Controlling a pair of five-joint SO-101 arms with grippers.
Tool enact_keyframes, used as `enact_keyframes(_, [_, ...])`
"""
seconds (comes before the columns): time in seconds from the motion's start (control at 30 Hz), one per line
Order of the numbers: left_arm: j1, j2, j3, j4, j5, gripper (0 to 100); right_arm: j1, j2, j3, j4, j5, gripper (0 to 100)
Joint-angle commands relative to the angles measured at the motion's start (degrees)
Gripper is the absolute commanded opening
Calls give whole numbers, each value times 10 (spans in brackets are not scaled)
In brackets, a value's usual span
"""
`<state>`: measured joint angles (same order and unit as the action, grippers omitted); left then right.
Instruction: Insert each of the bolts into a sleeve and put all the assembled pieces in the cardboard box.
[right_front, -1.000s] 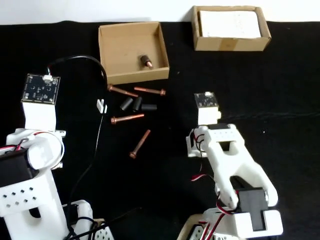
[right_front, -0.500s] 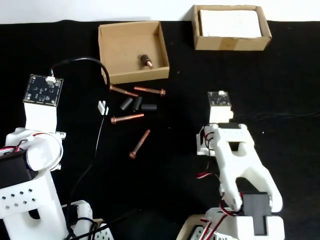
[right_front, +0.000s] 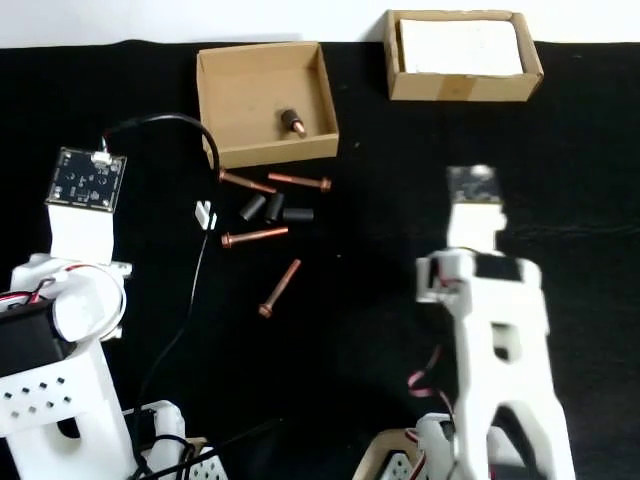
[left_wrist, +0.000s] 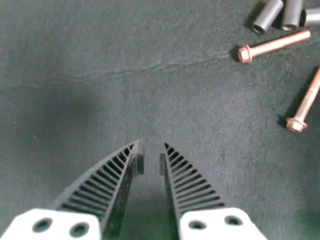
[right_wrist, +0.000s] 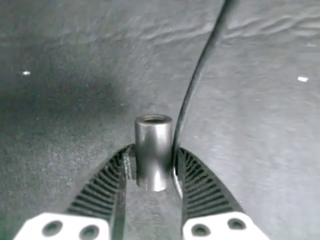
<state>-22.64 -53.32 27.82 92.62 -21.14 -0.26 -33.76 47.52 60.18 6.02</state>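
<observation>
My right gripper (right_wrist: 152, 156) is shut on an upright dark metal sleeve (right_wrist: 153, 150), held above bare black cloth beside a black cable (right_wrist: 200, 75). The right arm (right_front: 475, 215) stands right of the parts pile. My left gripper (left_wrist: 151, 156) hangs over the cloth with a narrow gap between its fingers and nothing in it. The left arm (right_front: 85, 200) is left of the pile. Several copper bolts (right_front: 254, 237) and three loose sleeves (right_front: 274, 207) lie below the cardboard box (right_front: 270, 152), which holds one assembled piece (right_front: 291, 121). The left wrist view shows two bolts (left_wrist: 274, 45) and sleeve ends (left_wrist: 267, 9).
A second cardboard box (right_front: 463, 88) with white contents sits at the back right. A black cable (right_front: 200, 270) with a small white clip (right_front: 203, 213) runs down the cloth left of the bolts. Open black cloth lies between the two arms.
The right arm has swung to the right, away from the pile, and stretched out. The left arm has barely shifted. The bolts and sleeves lie as before.
</observation>
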Motion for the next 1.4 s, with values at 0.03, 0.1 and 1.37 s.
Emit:
enact_keyframes(0.03, [58,0,-2,-7,3,90,34,-87,-5,35,7,11])
enact_keyframes(0.1, [103,0,-2,-8,33,128,41,-116,3,36,4,9])
enact_keyframes(1.37, [308,759,-476,3,806,171,122,-361,558,-519,-291,9])
